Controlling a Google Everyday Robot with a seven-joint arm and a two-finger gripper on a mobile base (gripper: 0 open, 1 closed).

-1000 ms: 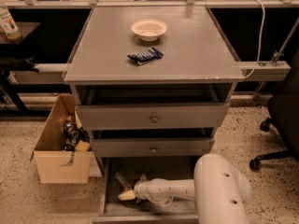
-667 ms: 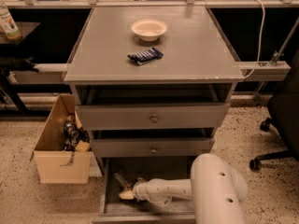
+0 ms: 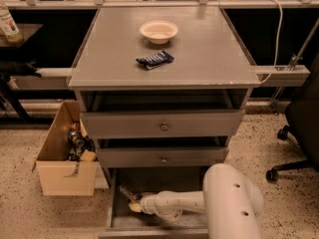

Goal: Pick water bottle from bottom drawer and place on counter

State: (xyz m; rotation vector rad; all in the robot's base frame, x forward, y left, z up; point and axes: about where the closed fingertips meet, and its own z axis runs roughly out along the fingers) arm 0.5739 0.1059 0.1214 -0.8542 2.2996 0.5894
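The bottom drawer (image 3: 114, 219) is pulled open below the two shallower knobbed drawers. My white arm reaches into it from the right, and the gripper (image 3: 133, 204) is low inside at the left part of the drawer. The water bottle (image 3: 127, 192) shows only as a small shape with a dark band, lying at the gripper's tip. I cannot tell whether the gripper touches it. The counter (image 3: 204, 59) is the grey cabinet top above.
A cream bowl (image 3: 158, 31) and a dark blue packet (image 3: 155, 59) lie on the counter. A cardboard box (image 3: 64, 177) with cans stands on the floor at the left. A black office chair (image 3: 299, 128) is at the right. An upright green-labelled bottle (image 3: 9, 26) stands far left.
The arm's large white housing has shifted slightly to the left. The gripper stays in the same place inside the bottom drawer.
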